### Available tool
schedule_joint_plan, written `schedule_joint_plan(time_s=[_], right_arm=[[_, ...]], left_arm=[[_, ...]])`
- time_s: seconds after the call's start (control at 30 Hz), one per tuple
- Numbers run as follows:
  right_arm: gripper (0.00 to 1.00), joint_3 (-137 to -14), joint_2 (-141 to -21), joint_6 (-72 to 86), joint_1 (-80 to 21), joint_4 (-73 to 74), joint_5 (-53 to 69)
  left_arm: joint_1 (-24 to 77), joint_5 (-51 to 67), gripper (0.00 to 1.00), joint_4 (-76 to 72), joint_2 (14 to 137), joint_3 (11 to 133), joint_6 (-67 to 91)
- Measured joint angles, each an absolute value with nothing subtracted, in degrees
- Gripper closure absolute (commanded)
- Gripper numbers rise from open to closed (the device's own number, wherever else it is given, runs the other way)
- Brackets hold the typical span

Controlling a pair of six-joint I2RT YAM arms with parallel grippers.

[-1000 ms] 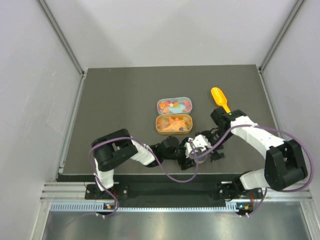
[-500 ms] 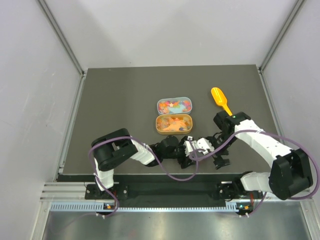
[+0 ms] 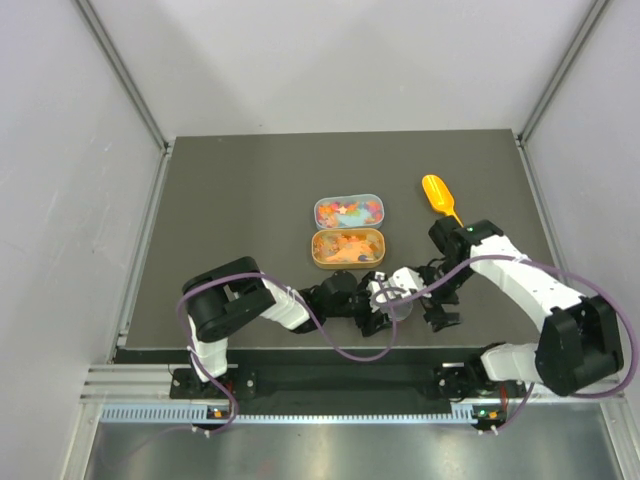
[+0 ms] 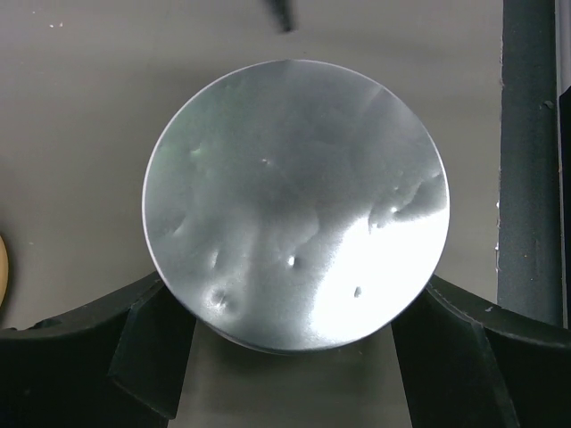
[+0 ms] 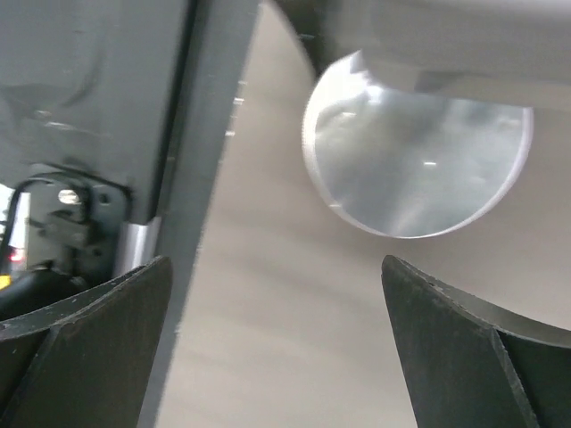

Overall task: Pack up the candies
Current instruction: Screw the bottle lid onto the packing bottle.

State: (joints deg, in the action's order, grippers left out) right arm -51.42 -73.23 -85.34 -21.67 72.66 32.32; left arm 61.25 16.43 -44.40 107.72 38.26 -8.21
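The candies [image 3: 348,209] lie as a multicoloured heap in a blue-rimmed oval tin [image 3: 318,212] at the table's middle. More, mostly orange, fill a tan oval tin [image 3: 316,249] just in front of it. My left gripper [image 3: 386,300] lies low near the front edge, shut on a round silver lid [image 4: 294,205] that its two fingers [image 4: 156,343] flank and touch. The lid also shows in the right wrist view [image 5: 415,165]. My right gripper [image 3: 440,312] is open and empty just right of the left one, over bare table [image 5: 277,267].
An orange plastic scoop [image 3: 439,198] lies at the back right of the tins. The table's front edge and the black rail [image 5: 107,107] are close to both grippers. Grey walls enclose the table.
My right gripper has pulled away from the left gripper, a little right and toward the front edge. The left gripper and lid have barely moved.
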Motion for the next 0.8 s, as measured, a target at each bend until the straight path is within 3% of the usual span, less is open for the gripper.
schedule_joint_plan(time_s=[0.43, 0.8], right_arm=[[0.00, -58.1, -85.1, -85.7, -21.2, 66.1, 31.5], [0.00, -59.8, -89.6, -90.9, -20.8, 67.2, 38.4]], left_arm=[[60.6, 16.0, 0.66, -43.8, 107.0, 37.8, -8.2], [60.6, 15.8, 0.66, -43.9, 107.0, 37.7, -8.2]])
